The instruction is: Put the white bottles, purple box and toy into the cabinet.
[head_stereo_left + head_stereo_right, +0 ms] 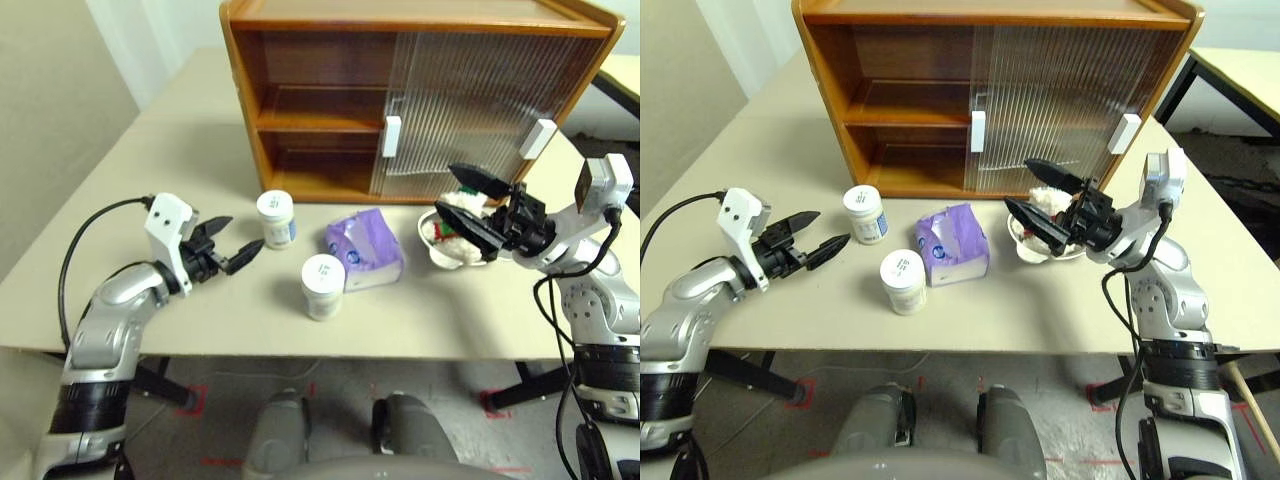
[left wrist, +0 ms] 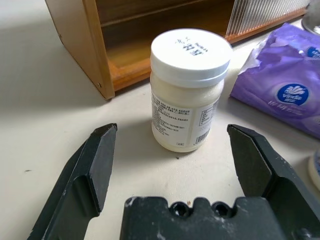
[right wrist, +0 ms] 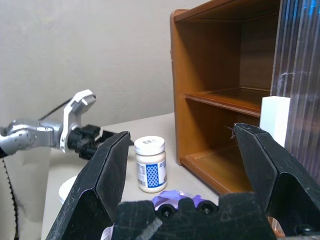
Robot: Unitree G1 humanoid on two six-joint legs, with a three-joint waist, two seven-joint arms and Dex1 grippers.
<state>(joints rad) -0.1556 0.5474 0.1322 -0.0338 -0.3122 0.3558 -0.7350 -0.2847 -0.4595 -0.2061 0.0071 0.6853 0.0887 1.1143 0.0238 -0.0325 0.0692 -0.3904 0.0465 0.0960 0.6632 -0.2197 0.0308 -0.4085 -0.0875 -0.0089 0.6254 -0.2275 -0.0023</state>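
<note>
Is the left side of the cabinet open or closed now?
Open. Both sliding doors are on the right half of the cabinet, so the left shelves show with nothing on them.

Robot test lab: red floor tape marks (image 1: 195, 398), plain tables (image 1: 120, 180).

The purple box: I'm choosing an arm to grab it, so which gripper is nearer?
Right. The right gripper hovers over the bowl beside the purple box; the left gripper sits in front of a white bottle.
</note>
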